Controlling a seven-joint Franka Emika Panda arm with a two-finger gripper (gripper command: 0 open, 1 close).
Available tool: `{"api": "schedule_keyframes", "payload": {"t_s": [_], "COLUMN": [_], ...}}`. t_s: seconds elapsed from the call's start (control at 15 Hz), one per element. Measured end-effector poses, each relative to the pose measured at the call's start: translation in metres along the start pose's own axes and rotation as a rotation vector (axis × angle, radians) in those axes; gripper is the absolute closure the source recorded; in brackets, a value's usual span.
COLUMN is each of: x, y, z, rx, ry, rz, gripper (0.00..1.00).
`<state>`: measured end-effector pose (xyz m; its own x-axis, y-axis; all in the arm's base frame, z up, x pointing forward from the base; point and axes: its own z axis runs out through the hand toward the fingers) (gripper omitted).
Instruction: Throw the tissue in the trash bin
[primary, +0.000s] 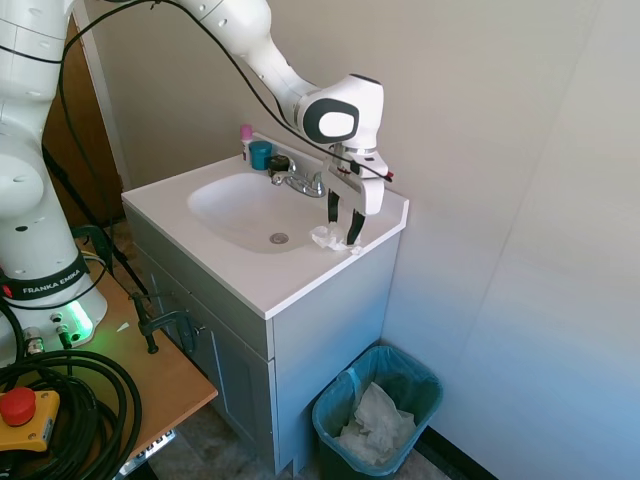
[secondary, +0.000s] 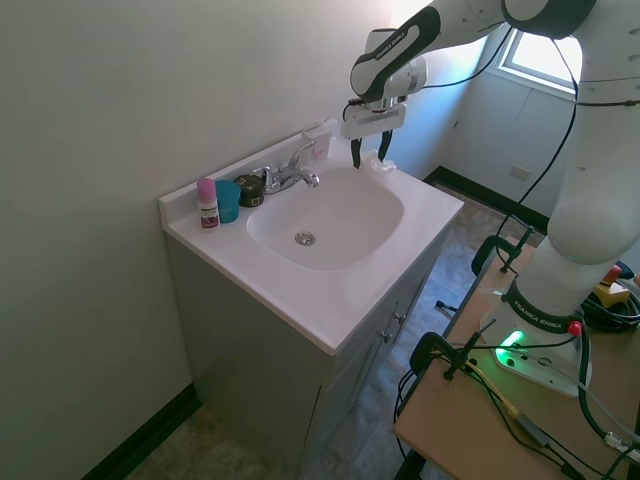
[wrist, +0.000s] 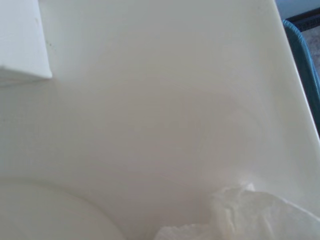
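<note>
The small crumpled white tissue (primary: 322, 238) lies on the white vanity top, at its right end between the basin and the edge. My gripper (primary: 343, 230) hangs straight down over it, open, with one finger on each side and the tips just above the countertop. From the other side the tissue (secondary: 377, 165) shows just beyond the gripper (secondary: 369, 155). In the wrist view the tissue (wrist: 250, 215) fills the lower right. The teal trash bin (primary: 428, 382) stands on the floor beside the vanity, below that end, lined with a bluish bag.
A larger crumpled white paper sheet (primary: 378, 420) lies inside the bin. The faucet (primary: 300, 180), a teal cup (primary: 260, 154) and a pink-capped bottle (primary: 246, 136) stand behind the sink basin (primary: 215, 205). A white block (wrist: 20, 40) sits by the wall. The wall is close behind the gripper.
</note>
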<state>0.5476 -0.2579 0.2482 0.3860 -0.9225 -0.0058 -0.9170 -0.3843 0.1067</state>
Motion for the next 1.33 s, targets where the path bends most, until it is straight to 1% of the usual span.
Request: {"api": "schedule_keyframes", "payload": {"t_s": [0.33,1.07,1.2,1.33], "x": [-0.004,-0.007,-0.006,-0.002], "y": [-0.012,-0.017,-0.016,-0.012], "z": [0.003,0.001,-0.007,-0.033], "rx": [-0.008,0.014,0.033,0.074], "ry": [-0.006,-0.017,-0.017,-0.011], "rz": [-0.016,-0.001,0.013,0.038], "gripper": [1.00,1.00,1.00,1.00]}}
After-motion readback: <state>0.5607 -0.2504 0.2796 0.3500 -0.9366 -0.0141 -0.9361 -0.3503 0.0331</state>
